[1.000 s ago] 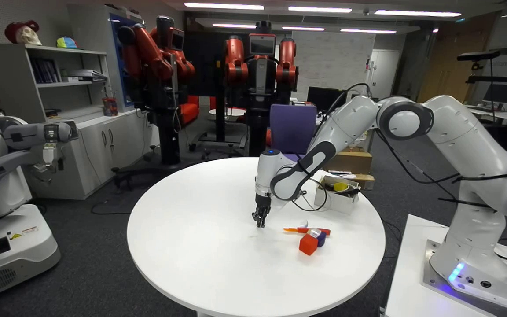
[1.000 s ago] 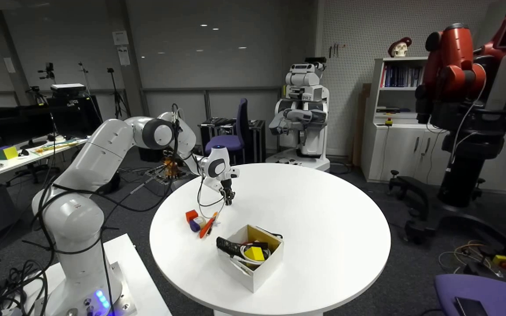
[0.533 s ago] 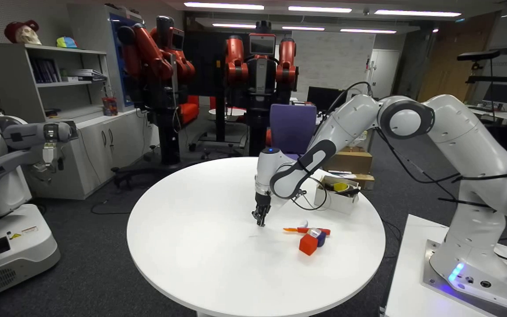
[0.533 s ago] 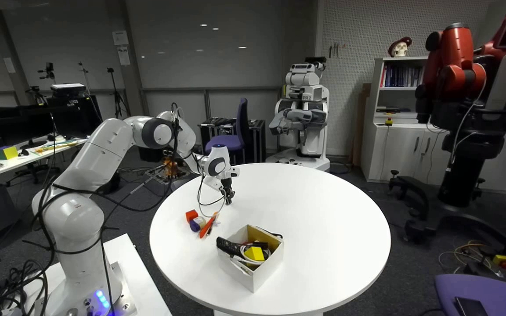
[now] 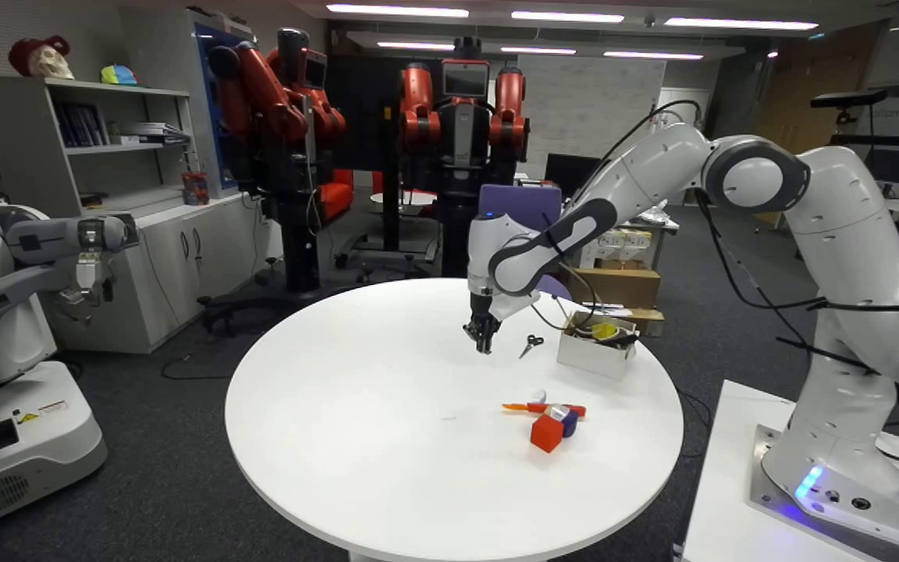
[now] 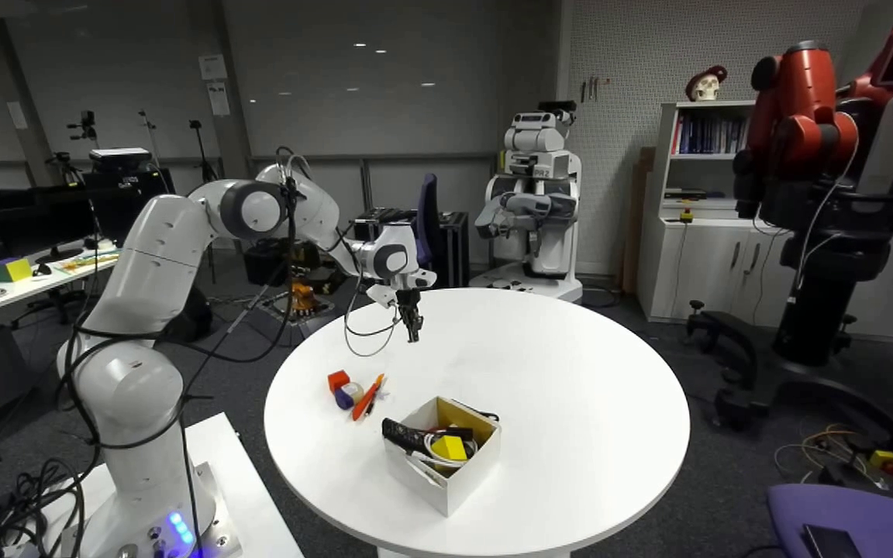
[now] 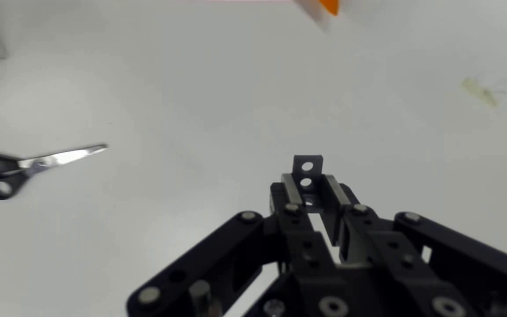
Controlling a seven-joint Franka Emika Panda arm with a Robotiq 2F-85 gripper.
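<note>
wrist view: the hand (image 7: 310, 187) pinches a black holed bracket (image 7: 314, 174) above the white table (image 7: 192, 110).

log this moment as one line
gripper: shut on black holed piece | place: above white table | on table: scissors, white box, red block

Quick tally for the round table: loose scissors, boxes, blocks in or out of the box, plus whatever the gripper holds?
Scissors: 1
White box: 1
Blocks: 2 (red block, yellow block inside box)
Black piece held by gripper: 1
Total: 5
</note>
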